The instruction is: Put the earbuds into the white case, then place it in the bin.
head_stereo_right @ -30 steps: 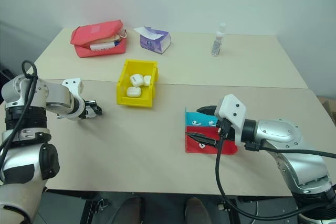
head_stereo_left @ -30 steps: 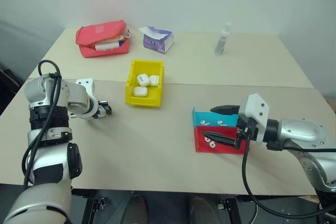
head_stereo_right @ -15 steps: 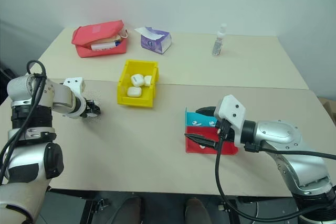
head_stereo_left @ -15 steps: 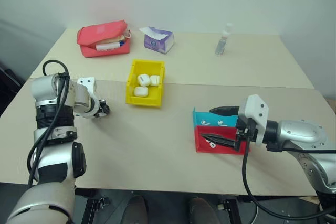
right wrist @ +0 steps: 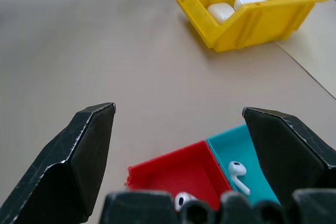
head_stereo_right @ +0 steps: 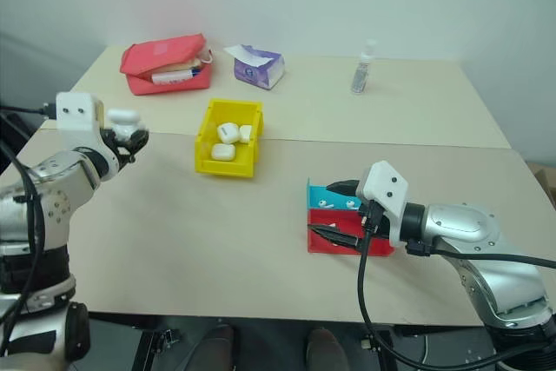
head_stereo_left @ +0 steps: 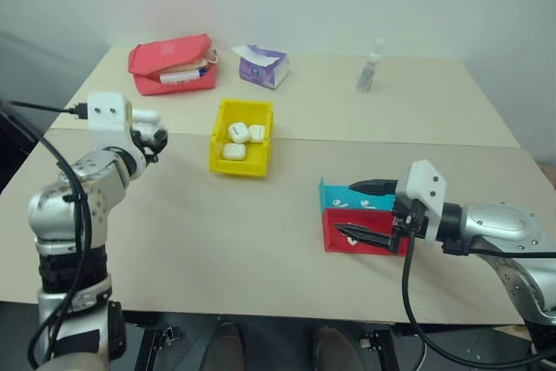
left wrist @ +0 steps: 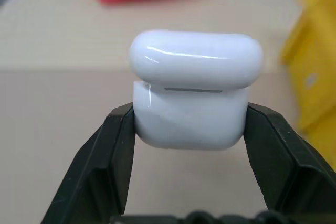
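Left claw [left wrist: 189,129] grips the glossy, likely slippery case [left wrist: 195,87] by its body sides, left of bin [head_stereo_left: 241,137]; right claw [head_stereo_left: 363,211] open.

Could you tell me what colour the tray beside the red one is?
Blue-teal tray, clearest in the right wrist view.

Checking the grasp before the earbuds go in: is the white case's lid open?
Yes, the white case sits open between the left gripper fingers.

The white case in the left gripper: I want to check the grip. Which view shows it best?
The left wrist view: the white case sits large between the gripper's fingers, lid open. Both eye views show it small.
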